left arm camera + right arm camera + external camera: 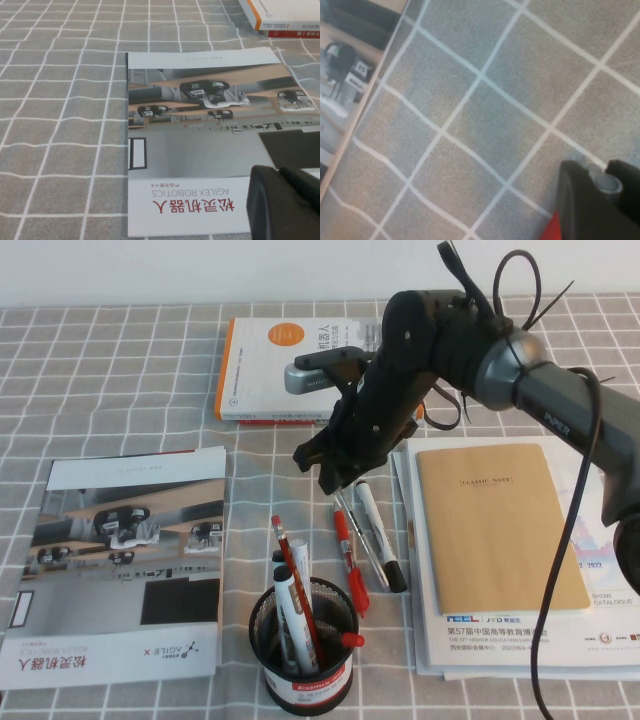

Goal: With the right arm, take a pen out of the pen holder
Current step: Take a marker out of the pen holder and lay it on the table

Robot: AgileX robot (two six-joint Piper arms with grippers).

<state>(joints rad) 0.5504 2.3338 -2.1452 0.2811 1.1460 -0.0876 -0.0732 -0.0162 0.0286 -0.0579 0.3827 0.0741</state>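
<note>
Fingers [580, 200] of the right gripper [335, 480] pinch a pen [606, 184] just beyond the holder [303, 665], probably to lay it down; left gripper [282, 205], closed, idles left of the holder.

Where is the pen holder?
High view: the pen holder stands front-centre, between the brochure and the paper stack. The right end effector, behind it, grips a silver pen; the left end effector hovers over the brochure.
</note>
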